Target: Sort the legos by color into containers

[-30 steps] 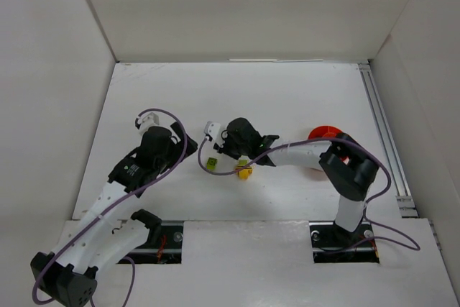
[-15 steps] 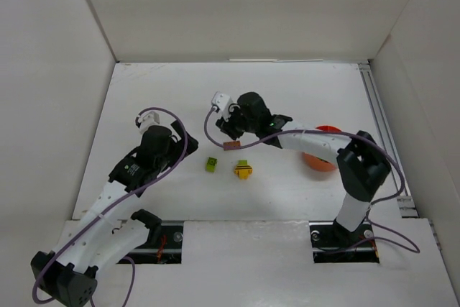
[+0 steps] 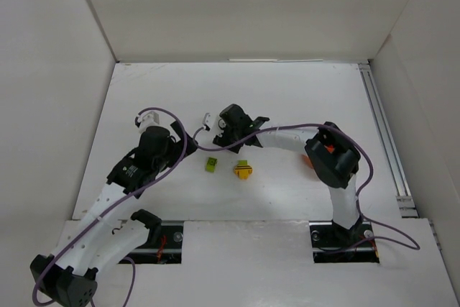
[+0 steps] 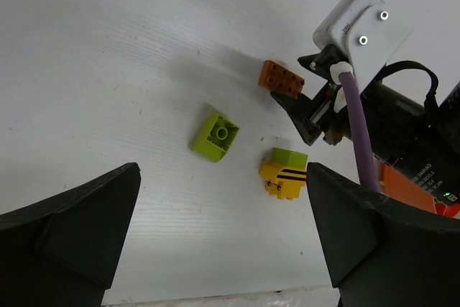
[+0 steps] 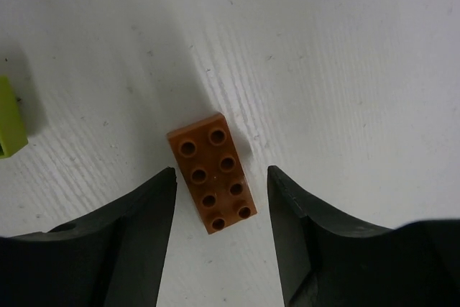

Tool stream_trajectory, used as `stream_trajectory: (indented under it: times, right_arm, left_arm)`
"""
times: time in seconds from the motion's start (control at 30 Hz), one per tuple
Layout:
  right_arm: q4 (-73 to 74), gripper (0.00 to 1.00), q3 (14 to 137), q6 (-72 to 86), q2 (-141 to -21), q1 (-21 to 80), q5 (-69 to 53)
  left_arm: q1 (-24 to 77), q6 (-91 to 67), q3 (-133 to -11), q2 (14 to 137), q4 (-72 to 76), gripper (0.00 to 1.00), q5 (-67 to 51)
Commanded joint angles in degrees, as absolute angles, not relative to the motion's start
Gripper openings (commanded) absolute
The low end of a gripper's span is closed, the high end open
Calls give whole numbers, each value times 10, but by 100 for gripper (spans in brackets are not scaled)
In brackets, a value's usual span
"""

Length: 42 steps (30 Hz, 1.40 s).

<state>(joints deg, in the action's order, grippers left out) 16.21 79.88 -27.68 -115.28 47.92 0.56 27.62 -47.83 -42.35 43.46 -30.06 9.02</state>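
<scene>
An orange-brown two-by-four brick [image 5: 212, 172] lies flat on the white table, also seen in the left wrist view [image 4: 282, 78]. My right gripper [image 5: 221, 177] is open, one jaw on each side of the brick and not touching it; in the top view the gripper [image 3: 226, 131] hides it. A lime brick [image 3: 212, 165] and a yellow brick [image 3: 243, 170] with a lime piece on top lie just in front. My left gripper [image 4: 223, 177] is open and empty, left of them [image 3: 154, 141]. The orange-red bowl [image 3: 307, 162] is mostly hidden behind my right arm.
White walls close the table in at the left, back and right. A metal rail [image 3: 384, 134] runs along the right side. The right arm's purple cable [image 4: 359, 134] hangs near the bricks. The lime brick's edge [image 5: 8, 124] shows at the left of the right wrist view.
The right gripper moved away from the yellow brick toward the back, then shifted left over the orange-brown brick. The right elbow now covers the bowl. The left arm hardly moved.
</scene>
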Motion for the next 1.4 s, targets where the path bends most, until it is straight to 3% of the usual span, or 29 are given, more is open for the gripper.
stream_trajectory:
  times: [0.0, 0.13, 0.2, 0.4, 0.7, 0.9, 1.0, 1.37]
  right_arm:
    - [164, 59, 824, -303, -1164, 485, 25]
    - [164, 59, 824, -308, -1169, 490, 24]
    - [164, 54, 824, -308, -1175, 490, 24]
    - [164, 24, 824, -294, -1180, 490, 9]
    - [101, 14, 802, -191, -1089, 451, -43]
    - [35, 16, 730, -132, -988, 413, -69]
    - [46, 27, 729, -163, -988, 420, -96]
    - [152, 55, 861, -227, -1162, 478, -7]
  left_arm:
    - [275, -470, -425, 425, -298, 100, 85]
    - [275, -470, -425, 425, -298, 100, 85]
    - [275, -470, -425, 425, -298, 100, 85]
    - [275, -470, -425, 425, -298, 100, 85]
    - [275, -476, -425, 420, -298, 100, 97]
    - [275, -476, -425, 415, -292, 100, 97]
    - [275, -471, -425, 421, -287, 100, 97]
    - [275, -471, -425, 416, -292, 100, 97]
